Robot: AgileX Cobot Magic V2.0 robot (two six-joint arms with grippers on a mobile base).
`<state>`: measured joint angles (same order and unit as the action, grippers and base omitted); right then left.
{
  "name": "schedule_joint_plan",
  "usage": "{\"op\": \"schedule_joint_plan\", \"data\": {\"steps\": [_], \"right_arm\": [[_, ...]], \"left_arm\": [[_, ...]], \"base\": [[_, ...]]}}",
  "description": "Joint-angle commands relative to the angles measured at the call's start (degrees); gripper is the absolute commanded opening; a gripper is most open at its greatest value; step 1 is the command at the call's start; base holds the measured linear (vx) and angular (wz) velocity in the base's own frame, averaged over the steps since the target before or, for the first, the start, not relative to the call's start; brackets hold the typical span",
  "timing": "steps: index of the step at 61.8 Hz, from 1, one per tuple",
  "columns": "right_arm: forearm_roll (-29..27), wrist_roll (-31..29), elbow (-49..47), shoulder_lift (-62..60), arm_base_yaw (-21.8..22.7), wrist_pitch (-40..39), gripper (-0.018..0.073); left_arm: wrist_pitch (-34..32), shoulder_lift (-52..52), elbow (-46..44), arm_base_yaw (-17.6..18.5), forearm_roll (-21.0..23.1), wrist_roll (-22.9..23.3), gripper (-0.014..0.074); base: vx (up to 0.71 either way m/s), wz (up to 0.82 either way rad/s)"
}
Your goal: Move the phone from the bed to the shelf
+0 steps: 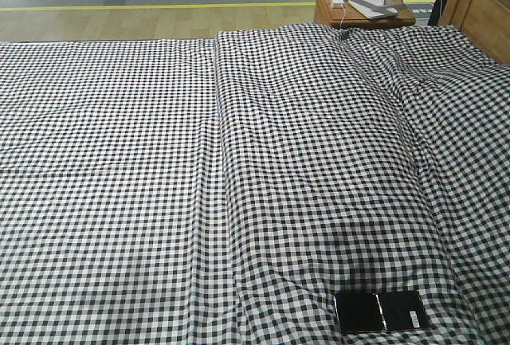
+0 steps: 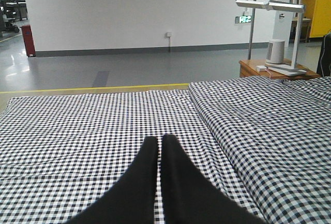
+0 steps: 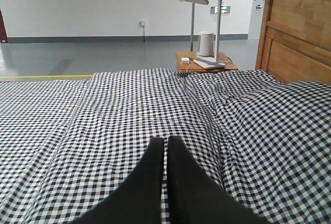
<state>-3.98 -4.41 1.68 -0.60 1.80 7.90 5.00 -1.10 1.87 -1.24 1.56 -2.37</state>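
The phone (image 1: pixel 379 311), glossy black with a line across its middle and a small white sticker, lies flat on the bed (image 1: pixel 199 186) near the front right edge of the front view. The bed's black-and-white gingham cloth fills all three views. My left gripper (image 2: pixel 159 140) is shut with nothing in it, held above the cloth. My right gripper (image 3: pixel 166 141) is shut and empty too, also over the cloth. Neither wrist view shows the phone. Neither gripper appears in the front view. The shelf shows in both wrist views.
A small orange-brown nightstand (image 1: pixel 360 12) with a white cylinder and the shelf's white base (image 3: pixel 206 44) stands past the bed's far right corner. The brown wooden headboard (image 3: pixel 300 32) rises on the right. Grey floor with a yellow line (image 2: pixel 93 88) lies beyond the bed.
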Motion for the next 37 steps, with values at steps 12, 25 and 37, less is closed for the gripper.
{"op": "schedule_joint_plan", "data": {"steps": [12, 25, 37], "right_arm": [[0.47, -0.54, 0.44, -0.76, 0.20, -4.14, -0.0005], [0.47, -0.54, 0.44, -0.76, 0.20, -4.14, -0.0005], [0.47, -0.54, 0.44, -0.76, 0.20, -4.14, -0.0005]], "left_arm": [[-4.11, -0.42, -1.43, 0.30, 0.56, 0.50, 0.0001], [-4.11, -0.42, -1.43, 0.30, 0.56, 0.50, 0.0001], [-4.11, -0.42, -1.43, 0.30, 0.56, 0.50, 0.0001]], "base": [[0.00, 0.00], [0.00, 0.00], [0.00, 0.00]]}}
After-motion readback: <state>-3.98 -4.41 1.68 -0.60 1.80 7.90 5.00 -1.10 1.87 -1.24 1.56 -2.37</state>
